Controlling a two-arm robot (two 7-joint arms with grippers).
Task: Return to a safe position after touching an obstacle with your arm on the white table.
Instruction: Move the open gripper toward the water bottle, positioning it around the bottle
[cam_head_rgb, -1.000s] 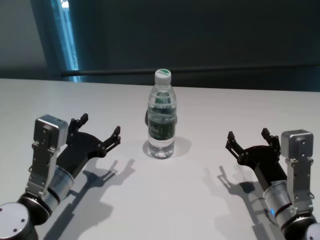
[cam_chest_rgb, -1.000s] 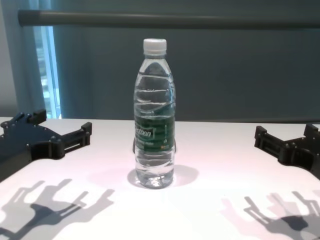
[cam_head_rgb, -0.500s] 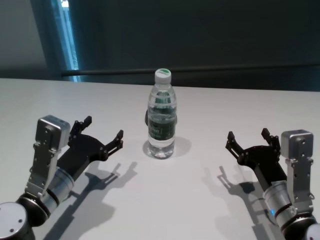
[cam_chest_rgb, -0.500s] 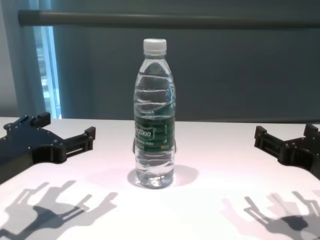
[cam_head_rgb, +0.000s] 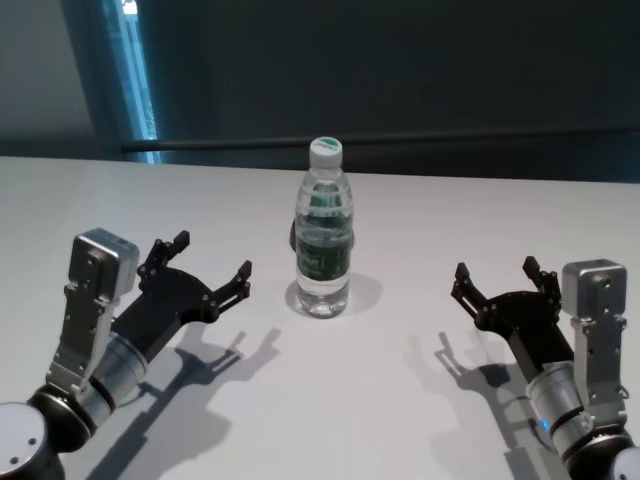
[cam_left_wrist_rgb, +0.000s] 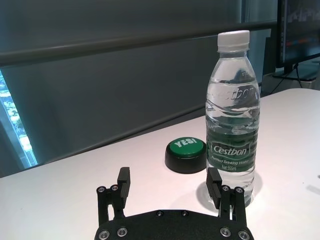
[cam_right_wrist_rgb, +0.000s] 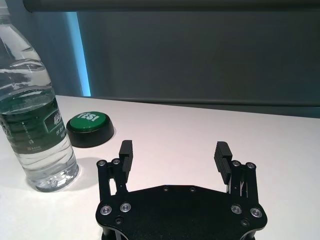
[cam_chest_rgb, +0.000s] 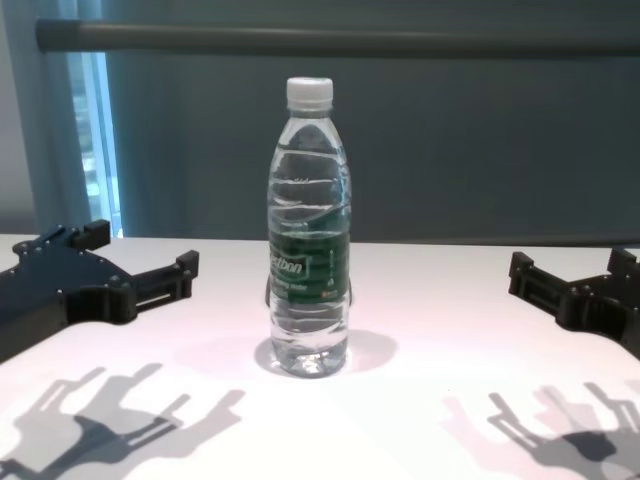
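- The water bottle (cam_head_rgb: 324, 235) stood upright near the middle of the white table (cam_head_rgb: 400, 400), white cap on and dark green label band around its middle; nothing touched it.
- In the chest view the bottle (cam_chest_rgb: 309, 235) rose at centre frame, with both grippers well apart from it on either side.
- A black button with a green top (cam_left_wrist_rgb: 186, 154) sat just behind the bottle, at about 11 o'clock from it in the head view, mostly hidden there; whether it touched the bottle could not be told.
- The left gripper (cam_head_rgb: 207, 273) hovered above the tabletop at about 8 o'clock from the bottle, its 2 fingers spread apart and empty, pointing toward the bottle.
- From the left wrist view, the bottle (cam_left_wrist_rgb: 233, 112) stood just past 1 of the left gripper's fingertips (cam_left_wrist_rgb: 214, 184), not between the 2 fingers.
- The left gripper (cam_chest_rgb: 140, 272) threw a clear shadow on the table below it.
- The right gripper (cam_head_rgb: 497, 282) sat at about 4 o'clock from the bottle, farther away than the left one, its 2 fingers also wide apart and holding nothing.
- In the right wrist view the right gripper (cam_right_wrist_rgb: 173, 152) faced bare tabletop, with the bottle (cam_right_wrist_rgb: 34, 115) and the green-topped button (cam_right_wrist_rgb: 90, 129) off to one side.
- In the chest view the right gripper (cam_chest_rgb: 570, 285) appeared at the frame edge, above its own shadow.
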